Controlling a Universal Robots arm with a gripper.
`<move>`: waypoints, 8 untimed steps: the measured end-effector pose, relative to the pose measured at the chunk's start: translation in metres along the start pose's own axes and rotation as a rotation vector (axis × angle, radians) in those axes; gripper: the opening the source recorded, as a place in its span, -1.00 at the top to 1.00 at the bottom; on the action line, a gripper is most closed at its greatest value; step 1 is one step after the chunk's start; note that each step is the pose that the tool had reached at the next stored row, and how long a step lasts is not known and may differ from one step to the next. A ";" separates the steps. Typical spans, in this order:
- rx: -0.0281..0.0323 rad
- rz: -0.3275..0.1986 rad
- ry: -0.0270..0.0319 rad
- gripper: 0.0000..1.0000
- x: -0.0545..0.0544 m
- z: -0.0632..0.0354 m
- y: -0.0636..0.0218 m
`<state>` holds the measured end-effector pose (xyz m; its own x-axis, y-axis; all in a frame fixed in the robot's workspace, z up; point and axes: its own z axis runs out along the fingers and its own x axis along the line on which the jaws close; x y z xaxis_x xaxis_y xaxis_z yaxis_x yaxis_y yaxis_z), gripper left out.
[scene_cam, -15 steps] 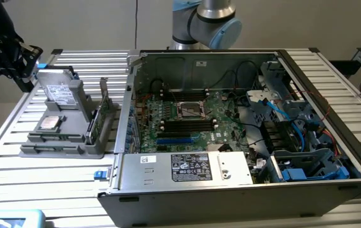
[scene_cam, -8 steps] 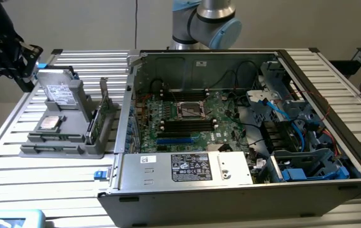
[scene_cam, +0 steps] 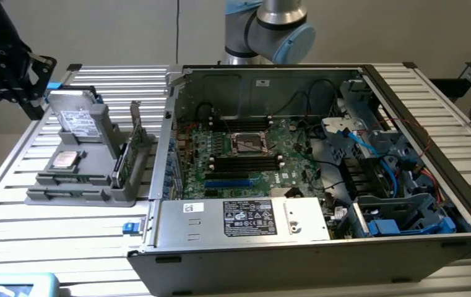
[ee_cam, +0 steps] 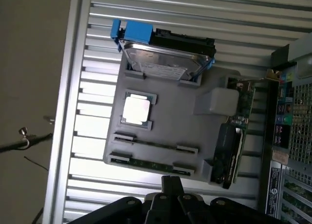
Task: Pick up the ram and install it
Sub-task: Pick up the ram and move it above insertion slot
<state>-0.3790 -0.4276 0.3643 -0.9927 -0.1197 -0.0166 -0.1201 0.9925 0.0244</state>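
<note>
Two ram sticks, thin and green, stand on edge in the slots of a grey holder (ee_cam: 170, 121): one ram stick (ee_cam: 156, 144) and a second (ee_cam: 146, 163) beside it. In the exterior view the holder (scene_cam: 78, 197) sits on the slatted table at the exterior view's left, beside the open computer case (scene_cam: 301, 247). My black gripper (scene_cam: 17, 77) hangs high above the holder. In the wrist view the gripper (ee_cam: 171, 184) is shut, nothing between its fingers, hovering clear of the ram sticks. The motherboard (scene_cam: 252, 148) lies bare inside the case, with long black slots (scene_cam: 247, 164).
The holder also carries a hard drive (ee_cam: 163, 58), a processor chip (ee_cam: 136, 109) and a green expansion card (ee_cam: 235, 131) on edge. The case's walls and its power supply (scene_cam: 244, 216) rise around the motherboard. Cables and blue parts (scene_cam: 384, 179) crowd the case's far side.
</note>
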 end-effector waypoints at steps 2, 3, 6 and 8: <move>-0.0006 -0.037 0.0009 0.79 0.000 0.0000 0.0000; -0.0009 -0.054 0.0013 0.79 0.000 0.0000 0.0000; -0.0018 -0.108 0.0027 0.79 0.000 0.0000 0.0000; -0.0024 -0.145 0.0035 0.79 0.000 0.0000 0.0000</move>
<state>-0.3790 -0.4276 0.3643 -0.9651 -0.2615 -0.0166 -0.2618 0.9648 0.0244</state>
